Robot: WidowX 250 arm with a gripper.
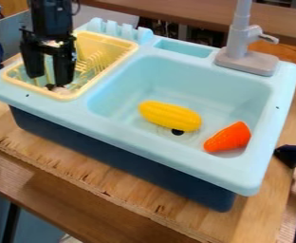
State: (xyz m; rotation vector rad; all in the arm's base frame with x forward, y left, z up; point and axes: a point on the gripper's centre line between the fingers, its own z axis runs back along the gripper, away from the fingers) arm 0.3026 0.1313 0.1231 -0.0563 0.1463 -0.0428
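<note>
Dish rack [128,49], pale yellow, sat in the left end of a toy sink [153,138] as a black pincer [49,79] hung over it, fingers wide apart and pointing down. A wooden worktop [87,178] with a rough, splintered front edge carried the sink, whose light blue top sat above a dark blue base. The black robot arm [51,14] stood upright at the upper left of the view. At the upper right, a gray toy faucet [245,60] rose from the sink's back rim, a short handle jutting from its side. A yellow toy corn cob [170,116] lay on its side in the middle of the basin, just beside the dark drain hole [178,132]. An orange toy carrot [228,137] rested to the right, apart from the corn, near the basin's front right corner. The smallest item, a pale pinkish object [60,89], showed low near the pincer's tips, too obscured to identify.
</note>
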